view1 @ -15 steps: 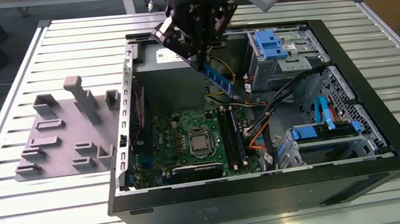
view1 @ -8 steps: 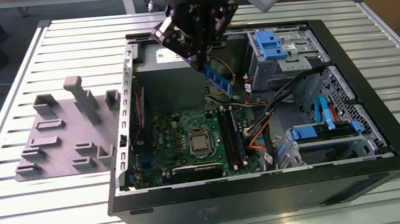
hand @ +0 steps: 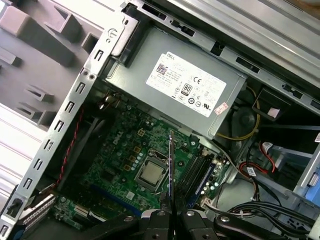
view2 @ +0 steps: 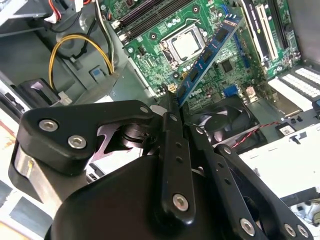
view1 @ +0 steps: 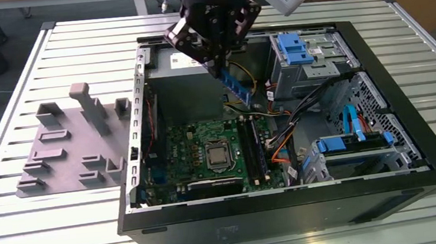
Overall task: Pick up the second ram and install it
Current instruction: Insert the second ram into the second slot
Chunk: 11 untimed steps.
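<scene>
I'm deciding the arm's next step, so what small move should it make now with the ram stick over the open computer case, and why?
Probably a short shift toward the memory slots on the motherboard, lining the stick up before lowering. The end effector is shut on the second ram, which hangs tilted above the board, not yet over the slots beside the processor, which sit nearer the exterior view's bottom.

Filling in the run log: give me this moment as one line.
gripper: shut on ram | ram: tilted, in the air above motherboard | inside open case | not seated in a slot
</scene>
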Motion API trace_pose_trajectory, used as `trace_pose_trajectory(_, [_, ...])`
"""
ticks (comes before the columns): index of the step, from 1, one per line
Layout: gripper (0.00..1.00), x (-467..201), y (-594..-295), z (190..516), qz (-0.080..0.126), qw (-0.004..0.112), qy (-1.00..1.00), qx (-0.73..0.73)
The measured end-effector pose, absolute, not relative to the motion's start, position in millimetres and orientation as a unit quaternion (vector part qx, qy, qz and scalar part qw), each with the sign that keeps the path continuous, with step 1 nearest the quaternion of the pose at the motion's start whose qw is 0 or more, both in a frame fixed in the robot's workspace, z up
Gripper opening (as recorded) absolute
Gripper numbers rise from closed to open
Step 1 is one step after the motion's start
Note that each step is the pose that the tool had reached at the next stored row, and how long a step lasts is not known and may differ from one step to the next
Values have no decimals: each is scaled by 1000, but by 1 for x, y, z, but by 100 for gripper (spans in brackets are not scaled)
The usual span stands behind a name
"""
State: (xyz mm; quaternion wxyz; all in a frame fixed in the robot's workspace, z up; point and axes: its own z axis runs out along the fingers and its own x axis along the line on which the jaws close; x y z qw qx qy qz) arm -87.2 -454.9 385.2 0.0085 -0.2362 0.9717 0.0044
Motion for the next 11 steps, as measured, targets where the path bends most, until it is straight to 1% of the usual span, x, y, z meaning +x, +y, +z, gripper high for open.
trace_pose_trajectory(11, [14,-87,-455,383,3,9,990,-140])
